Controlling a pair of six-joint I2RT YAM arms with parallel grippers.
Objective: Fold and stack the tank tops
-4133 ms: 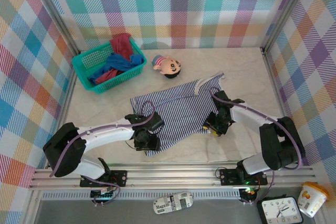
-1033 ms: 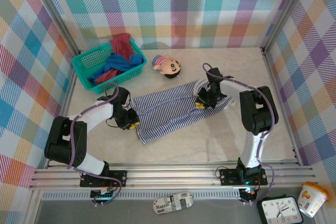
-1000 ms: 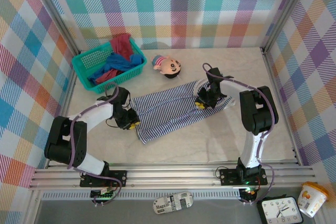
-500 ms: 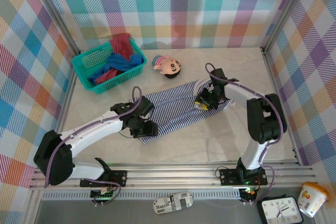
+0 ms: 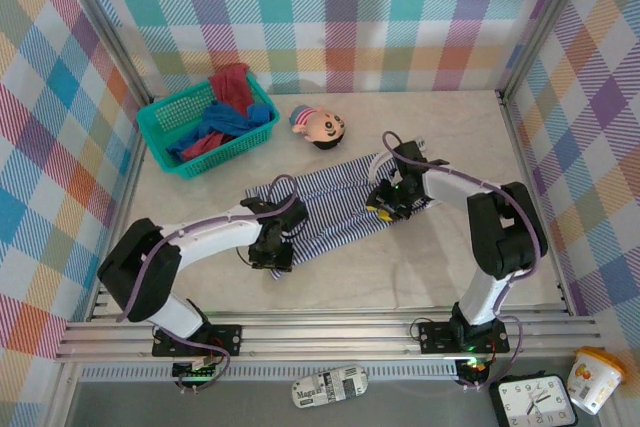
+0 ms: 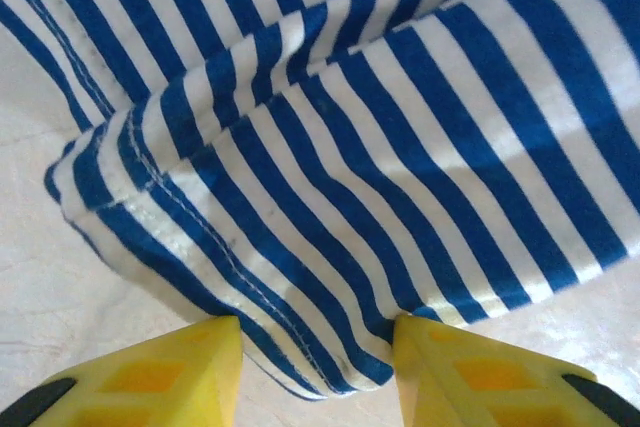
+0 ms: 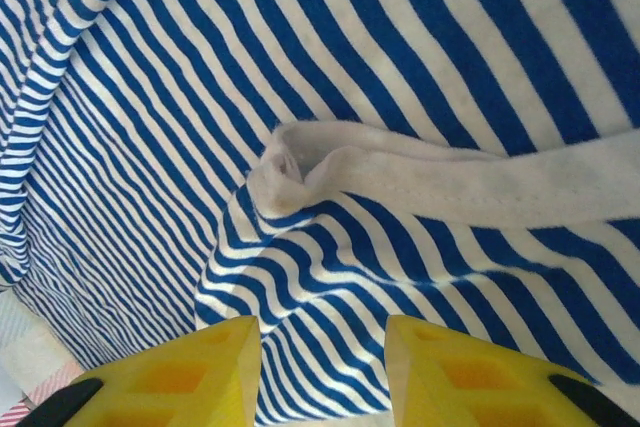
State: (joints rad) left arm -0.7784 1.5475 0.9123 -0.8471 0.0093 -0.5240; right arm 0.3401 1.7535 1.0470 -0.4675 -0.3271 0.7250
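From above, the navy-and-white striped tank top (image 5: 340,205) lies as a long folded band on the table (image 5: 450,267). The left gripper (image 5: 277,253) is at its near end and the right gripper (image 5: 384,207) is by its far, strap end, one at each end, likely so the band can be folded across. The bright blue top (image 5: 228,123) and dark red top (image 5: 233,81) sit in the teal mesh basket (image 5: 158,133), well beyond the left fingers, not yet folded.

At the left wrist, the yellow fingertips (image 6: 150,377) stand partly apart, straddling the doubled hem corner (image 6: 300,347). The cloth fills the gap, but I cannot tell whether it is pinched.

At the right wrist, the fingertips (image 7: 170,372) are parted over flat stripes, gripping nothing. The white strap (image 7: 430,182) lies curled just ahead of them.
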